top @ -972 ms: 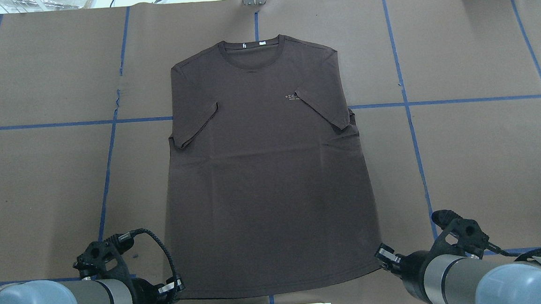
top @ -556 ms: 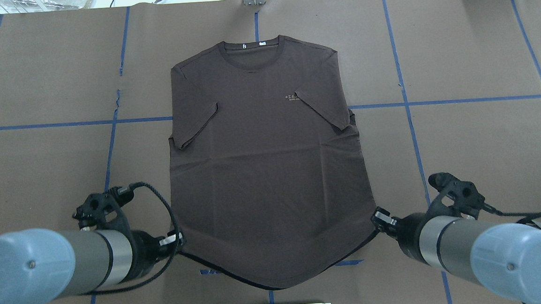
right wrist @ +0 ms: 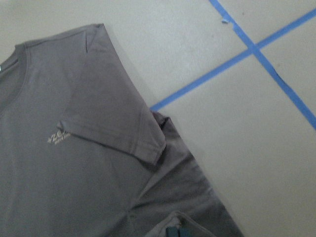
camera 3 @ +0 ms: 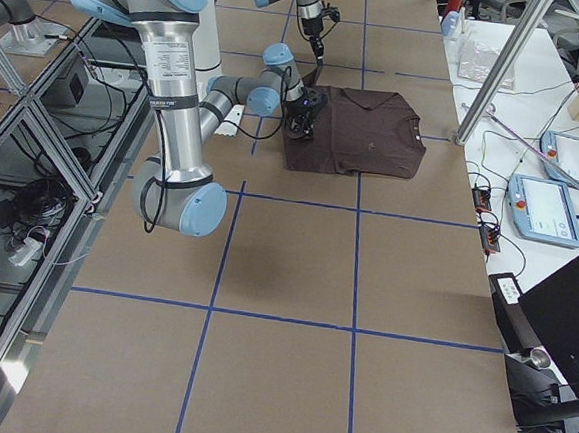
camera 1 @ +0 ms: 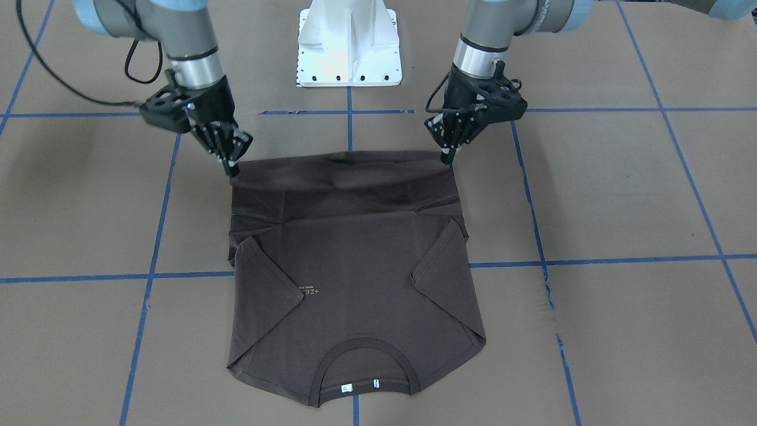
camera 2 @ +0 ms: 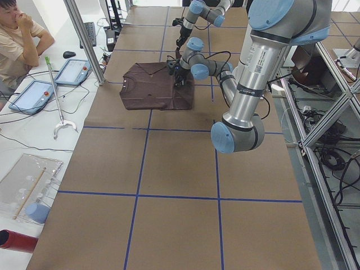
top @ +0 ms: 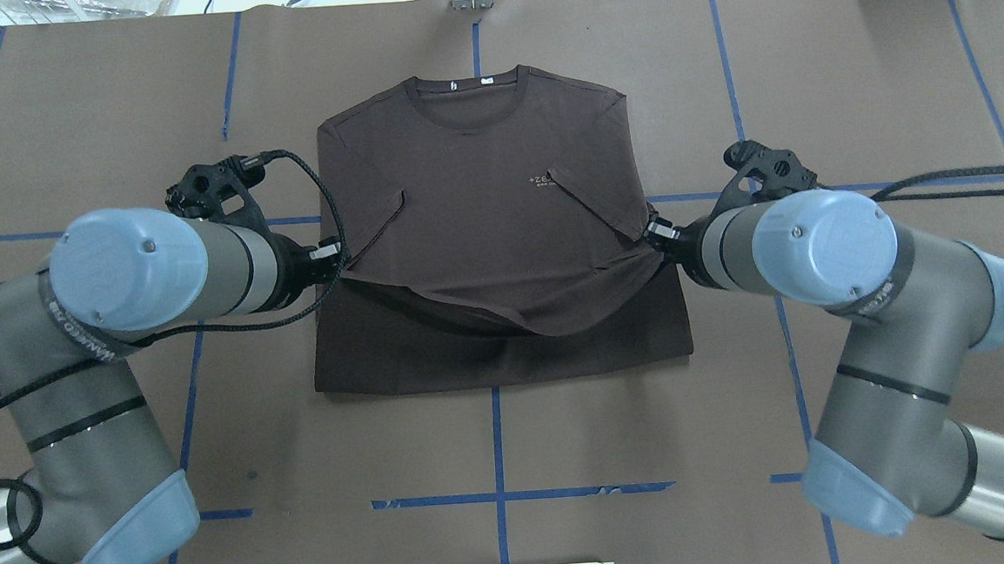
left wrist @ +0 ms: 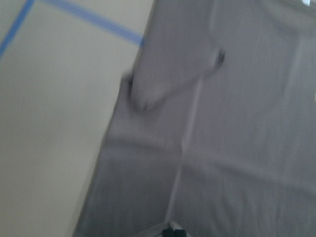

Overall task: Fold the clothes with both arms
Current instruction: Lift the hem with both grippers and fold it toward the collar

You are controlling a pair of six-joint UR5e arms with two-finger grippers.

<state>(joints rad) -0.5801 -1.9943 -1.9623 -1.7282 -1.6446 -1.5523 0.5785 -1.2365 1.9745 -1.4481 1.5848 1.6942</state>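
The dark brown T-shirt (top: pixel 477 161) lies chest up on the brown table paper, collar (top: pixel 466 101) at the far side and both sleeves folded inward. Its lower hem hangs lifted over the middle of the body, sagging between the two arms. My left gripper (top: pixel 337 259) is shut on the hem's left corner, and my right gripper (top: pixel 651 233) is shut on the right corner. In the front-facing view the left gripper (camera 1: pixel 447 155) and right gripper (camera 1: pixel 232 168) hold the raised hem above the T-shirt (camera 1: pixel 355 266). The left wrist view is blurred.
The white pedestal (camera 1: pixel 349 47) stands at the table's near edge between the arms. Blue tape lines (top: pixel 498 496) cross the paper. A metal post (camera 2: pixel 84 39), tablets (camera 2: pixel 28 95) and a seated person (camera 2: pixel 19 34) are off the far side.
Both grippers have risen with the hem corners and travelled from the near edge toward the collar. The shirt's lower part now doubles over its middle.
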